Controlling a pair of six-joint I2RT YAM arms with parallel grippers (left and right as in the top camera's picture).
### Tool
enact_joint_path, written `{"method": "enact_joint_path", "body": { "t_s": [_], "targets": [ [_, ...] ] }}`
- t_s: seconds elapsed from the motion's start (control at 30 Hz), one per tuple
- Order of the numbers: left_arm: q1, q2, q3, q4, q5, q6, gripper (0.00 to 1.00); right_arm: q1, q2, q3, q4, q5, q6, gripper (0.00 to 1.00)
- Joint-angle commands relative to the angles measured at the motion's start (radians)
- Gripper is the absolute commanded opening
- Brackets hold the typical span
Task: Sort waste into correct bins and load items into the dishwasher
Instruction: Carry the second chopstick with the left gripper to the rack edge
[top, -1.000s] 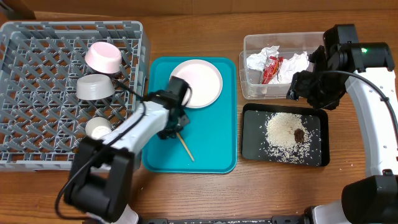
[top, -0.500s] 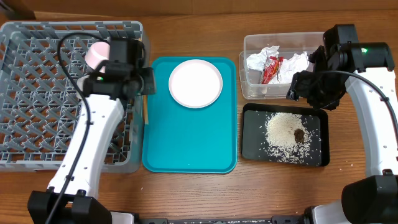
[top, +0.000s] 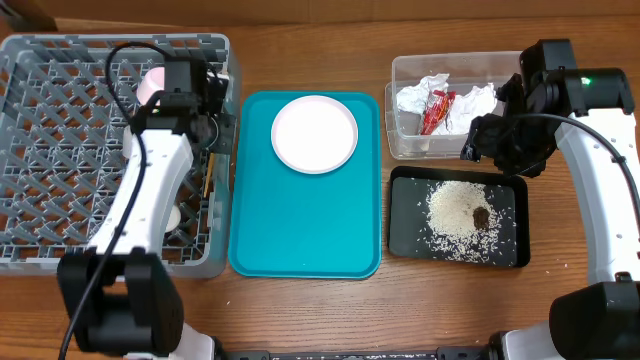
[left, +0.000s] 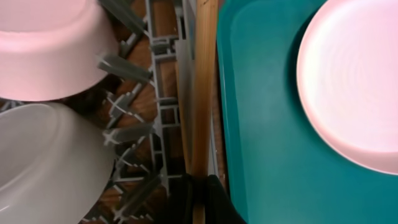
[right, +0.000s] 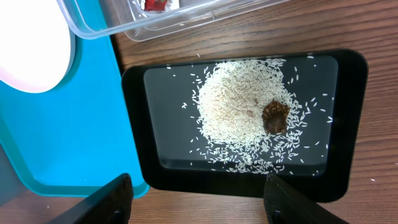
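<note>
My left gripper (top: 207, 148) (left: 200, 200) is shut on the wooden chopsticks (left: 204, 93), which also show in the overhead view (top: 209, 180). It holds them along the right wall of the grey dish rack (top: 60, 130), beside the teal tray. In the rack are the pinkish-white bowl (top: 150, 84) (left: 50, 43), the white bowl (left: 43, 162) and the small white cup (top: 173, 216), partly hidden by the arm. The white plate (top: 314, 133) (left: 354, 81) lies on the teal tray. My right gripper (top: 498, 148) (right: 199, 202) is open and empty above the black tray (top: 402, 215) (right: 354, 124).
The clear tub (top: 400, 140) (right: 124, 18) holds the white napkin (top: 420, 97) and the red wrapper (top: 436, 110). Rice (top: 458, 205) (right: 239, 115) and a brown scrap (top: 481, 216) (right: 275, 116) lie in the black tray. The teal tray (top: 300, 230) (right: 74, 124) sits between rack and bins.
My left arm has carried the chopsticks off the teal tray, up and left to the rack's right wall. The right arm has not moved.
</note>
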Motion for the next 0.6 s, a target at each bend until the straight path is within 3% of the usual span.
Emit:
{"method": "enact_joint_path", "body": {
  "t_s": [0.0, 0.07, 0.57],
  "targets": [
    [0.001, 0.008, 0.013, 0.006, -0.011, 0.023, 0.29, 0.002, -0.021, 0.021, 0.002, -0.001, -0.005, 0.69],
    [0.0, 0.003, 0.027, 0.003, -0.011, 0.017, 0.5, 0.002, -0.021, 0.021, 0.002, -0.001, -0.005, 0.69],
    [-0.027, 0.0, 0.133, -0.058, -0.005, -0.066, 0.52, 0.002, -0.021, 0.021, 0.002, -0.001, -0.005, 0.69]
  ]
}}
